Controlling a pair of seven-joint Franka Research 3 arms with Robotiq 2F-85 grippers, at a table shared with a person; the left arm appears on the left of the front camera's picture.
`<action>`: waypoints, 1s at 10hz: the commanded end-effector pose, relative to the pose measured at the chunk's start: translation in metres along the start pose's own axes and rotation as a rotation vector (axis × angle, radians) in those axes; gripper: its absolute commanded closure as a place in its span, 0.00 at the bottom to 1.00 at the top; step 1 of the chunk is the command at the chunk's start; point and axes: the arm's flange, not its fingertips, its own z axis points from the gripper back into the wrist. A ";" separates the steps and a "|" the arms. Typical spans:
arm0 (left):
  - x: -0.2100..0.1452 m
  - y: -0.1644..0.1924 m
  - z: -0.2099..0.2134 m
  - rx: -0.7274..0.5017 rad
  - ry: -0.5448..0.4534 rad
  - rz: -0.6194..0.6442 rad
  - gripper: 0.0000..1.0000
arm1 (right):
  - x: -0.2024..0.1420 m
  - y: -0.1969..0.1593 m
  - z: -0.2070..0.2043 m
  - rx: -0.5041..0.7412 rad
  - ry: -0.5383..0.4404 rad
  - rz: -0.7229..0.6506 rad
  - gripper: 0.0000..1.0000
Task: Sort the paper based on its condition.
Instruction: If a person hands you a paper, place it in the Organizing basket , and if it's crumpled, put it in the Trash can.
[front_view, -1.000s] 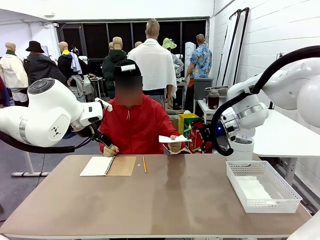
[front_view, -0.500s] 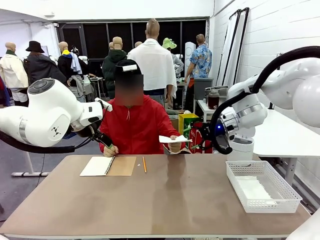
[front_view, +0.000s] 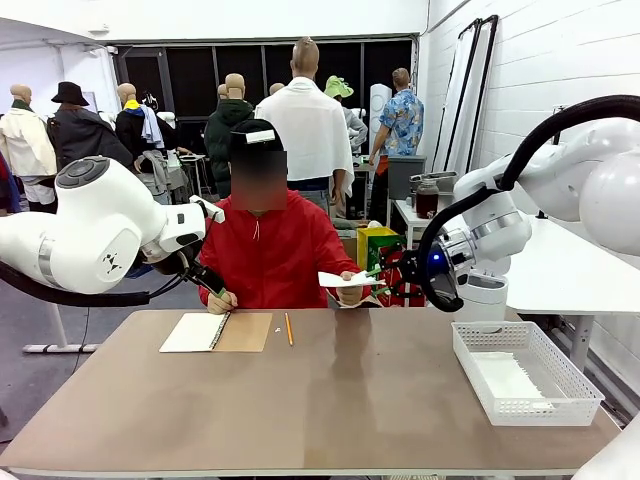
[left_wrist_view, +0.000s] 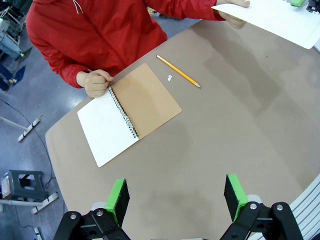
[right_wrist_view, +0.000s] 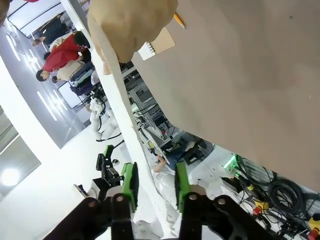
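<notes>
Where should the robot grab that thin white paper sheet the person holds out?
The thin white paper sheet: by its free edge, away from the person's hand, coming from the robot's right. It is held roughly level, so one finger fits above, one below, as the right gripper straddles it.

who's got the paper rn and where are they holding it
The person's hand grips the paper at one edge. The right gripper straddles the opposite edge, jaws not visibly clamped on it yet.

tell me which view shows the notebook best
The left wrist view: it looks down on the notebook, lying open, white page, spiral and brown cover all plain. The front view shows it flat and foreshortened; the right wrist view catches it small and far off.
</notes>
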 end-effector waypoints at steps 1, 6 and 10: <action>0.000 0.000 0.000 0.002 0.001 -0.001 0.00 | 0.005 0.010 -0.005 0.028 0.009 -0.030 1.00; 0.000 0.000 0.000 0.002 0.001 -0.001 0.00 | 0.002 0.012 -0.005 0.016 0.011 -0.015 1.00; 0.000 0.000 0.000 0.002 0.001 -0.001 0.00 | -0.013 0.023 0.025 0.021 0.016 0.089 1.00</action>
